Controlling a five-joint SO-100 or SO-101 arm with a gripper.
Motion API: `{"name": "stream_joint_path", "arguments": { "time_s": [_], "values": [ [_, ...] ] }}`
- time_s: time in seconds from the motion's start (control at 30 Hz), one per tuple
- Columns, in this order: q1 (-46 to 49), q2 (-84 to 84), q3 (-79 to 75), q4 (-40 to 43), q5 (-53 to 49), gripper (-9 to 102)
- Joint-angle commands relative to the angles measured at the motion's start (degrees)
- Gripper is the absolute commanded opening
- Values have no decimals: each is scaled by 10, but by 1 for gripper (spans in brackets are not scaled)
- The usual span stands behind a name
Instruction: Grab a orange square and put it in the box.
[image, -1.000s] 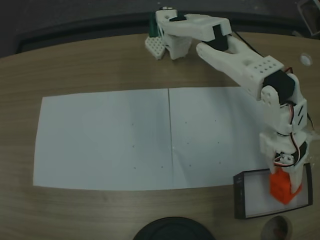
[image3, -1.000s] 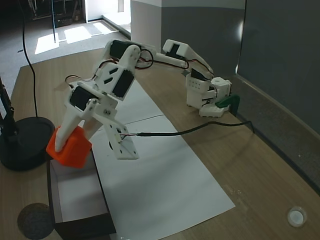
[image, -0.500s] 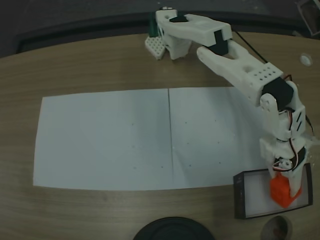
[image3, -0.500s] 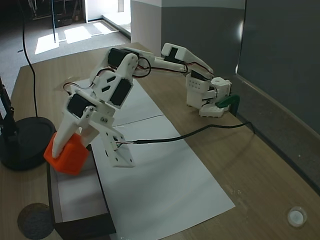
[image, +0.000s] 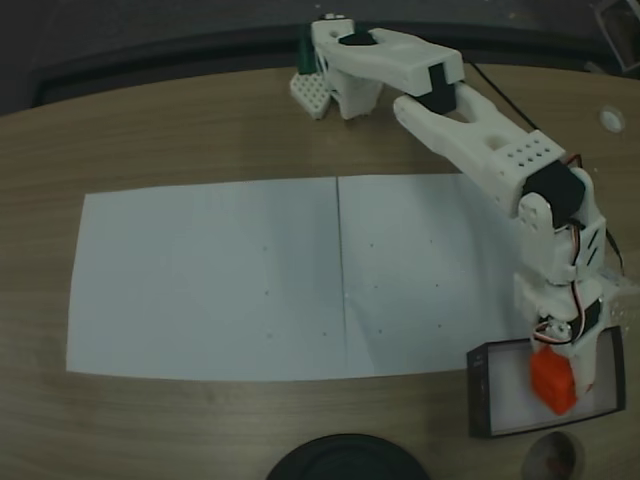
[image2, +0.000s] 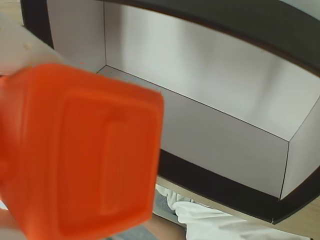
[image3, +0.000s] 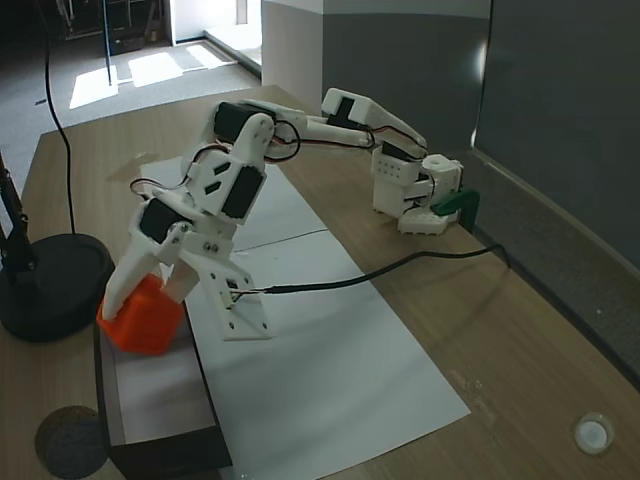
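Note:
The orange square (image: 552, 383) hangs low over the right part of the box (image: 480, 395), in my gripper (image: 566, 372). In the other fixed view the orange square (image3: 140, 320) sits at the far end of the box (image3: 165, 448), just above its white bottom, with my gripper (image3: 138, 305) opening around it. The wrist view has the orange square (image2: 80, 155) large at the left, a white finger (image2: 20, 47) behind it, and the box (image2: 220, 130) below. Whether the cube touches the bottom I cannot tell.
Two white paper sheets (image: 280, 275) cover the middle of the wooden table. A round black disc (image3: 45, 285) stands beside the box, with a small grey round pad (image3: 70, 440) near it. A black cable (image3: 400, 260) crosses the paper. A white cap (image3: 592, 434) lies apart.
The arm has come down, carrying the orange square lower toward the white bottom of the box. The gripper is opening around it.

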Motion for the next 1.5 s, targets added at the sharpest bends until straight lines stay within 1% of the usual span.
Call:
{"name": "stream_joint_path", "arguments": {
  "time_s": [0.0, 0.1, 0.23, 0.3, 0.37, 0.4, 0.47, 0.53, 0.73, 0.9, 0.97, 1.07, 1.27, 1.47],
  "values": [
    [-1, 30, -43, 6, 5, 32],
    [-4, 30, -43, 10, 5, 31],
    [-2, 32, -47, 10, 4, 26],
    [2, 40, -47, 11, 4, 18],
    [7, 65, -47, 29, 0, 4],
    [12, 81, -47, 36, -7, -1],
    [22, 121, -47, 65, -18, 1],
    [35, 172, -47, 95, -18, -1],
    [85, 353, -47, 195, -20, -1],
    [171, 492, -40, 288, -23, -1],
    [213, 545, -27, 296, -19, -1],
    [252, 652, 44, 295, -20, -1],
    [251, 899, 289, 294, -20, -1],
    [252, 1081, 520, 287, -23, 0]
  ]
}}
